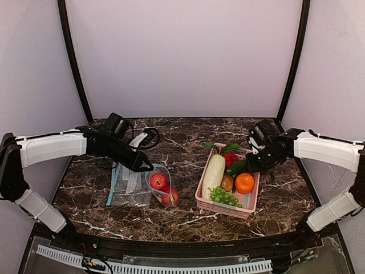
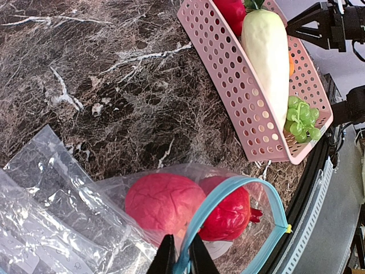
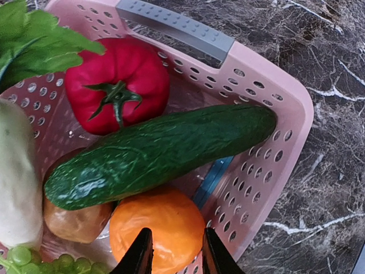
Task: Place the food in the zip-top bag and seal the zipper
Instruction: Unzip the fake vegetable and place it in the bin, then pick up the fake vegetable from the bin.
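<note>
Marbled desk (image 1: 182, 142): left jaws clench the bag (image 2: 51, 188) by its zipper (image 2: 242, 179); right jaws, released, should straddle the cucumber (image 3: 159, 151) midway.

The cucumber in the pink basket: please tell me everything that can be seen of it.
The cucumber is slim, dark green and glossy, with bumpy skin, and looks whole. It lies slanted across the pink basket, one end against the perforated wall. It rests on the orange fruit and a brown fruit, beside the red tomato. The right gripper is open nearby and does not touch it.
</note>
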Robot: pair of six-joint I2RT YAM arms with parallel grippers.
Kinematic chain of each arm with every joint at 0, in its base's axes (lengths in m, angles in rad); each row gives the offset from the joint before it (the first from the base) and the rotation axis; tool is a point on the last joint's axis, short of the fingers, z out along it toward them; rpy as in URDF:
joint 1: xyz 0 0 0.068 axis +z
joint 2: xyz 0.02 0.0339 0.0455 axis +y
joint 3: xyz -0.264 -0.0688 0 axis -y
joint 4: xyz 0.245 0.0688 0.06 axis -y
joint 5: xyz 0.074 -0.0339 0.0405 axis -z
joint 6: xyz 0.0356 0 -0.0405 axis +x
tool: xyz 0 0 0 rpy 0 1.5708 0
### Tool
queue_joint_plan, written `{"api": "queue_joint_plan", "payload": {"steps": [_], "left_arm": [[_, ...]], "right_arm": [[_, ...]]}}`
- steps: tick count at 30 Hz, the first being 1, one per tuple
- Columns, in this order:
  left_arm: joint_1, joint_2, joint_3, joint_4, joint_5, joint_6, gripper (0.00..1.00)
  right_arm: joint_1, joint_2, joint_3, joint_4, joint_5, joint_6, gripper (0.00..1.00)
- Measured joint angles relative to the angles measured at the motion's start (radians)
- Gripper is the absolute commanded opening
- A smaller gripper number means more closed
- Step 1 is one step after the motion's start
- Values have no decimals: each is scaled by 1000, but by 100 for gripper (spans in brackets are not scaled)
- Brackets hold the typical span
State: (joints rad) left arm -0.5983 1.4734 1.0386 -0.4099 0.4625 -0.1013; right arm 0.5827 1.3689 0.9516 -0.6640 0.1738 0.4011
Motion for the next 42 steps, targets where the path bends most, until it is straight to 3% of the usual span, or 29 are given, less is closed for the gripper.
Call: {"api": "queue_joint_plan", "payload": {"steps": [13,24,30,42], "left_arm": [[0,0,0,0,0,0,9],[0,1,0,0,0,0,9],[0,8,0,0,0,0,9],[0,8,0,-1,-7,0,9]], "right_arm": [[-50,157,0,124,-99,-62,23],[-50,23,-40,26,-247,-145,24],[-50,36,-35,13,-212,-106,29],[-50,189,35,98,-31,121,33]]}}
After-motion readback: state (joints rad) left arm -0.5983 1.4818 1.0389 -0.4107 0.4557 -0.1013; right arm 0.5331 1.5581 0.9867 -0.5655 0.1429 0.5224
